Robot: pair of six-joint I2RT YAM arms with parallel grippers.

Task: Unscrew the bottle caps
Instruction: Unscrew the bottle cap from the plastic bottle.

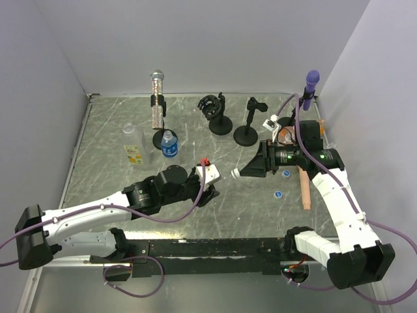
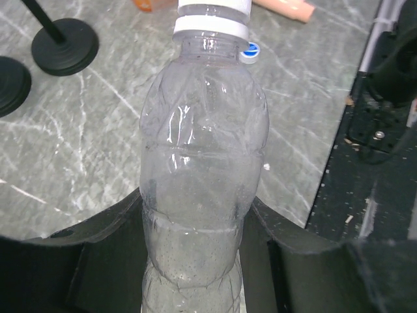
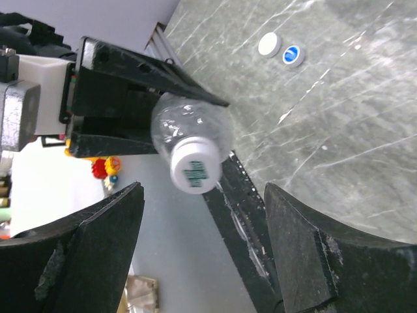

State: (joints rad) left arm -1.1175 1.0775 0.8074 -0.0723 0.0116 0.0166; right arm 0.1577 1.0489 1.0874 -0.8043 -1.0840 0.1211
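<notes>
At nine o'clock from the right gripper (image 1: 246,171), a clear bottle (image 2: 202,163) is clenched by the left gripper (image 1: 212,177); its white cap (image 3: 194,166) is flanked by spread right fingers (image 3: 98,241).

Robot lab cell: bare pale walls (image 1: 195,39), marble-look table (image 1: 111,176), cabled arms (image 1: 85,218) on black rail (image 1: 208,248).

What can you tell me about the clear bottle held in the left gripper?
The clear bottle is transparent, ribbed plastic, unlabelled and apparently empty. Its white cap, green mark on top, is still on. The left gripper clamps its lower body, holding it roughly level above the table, cap toward the open right gripper, whose fingers flank the cap without touching.
</notes>
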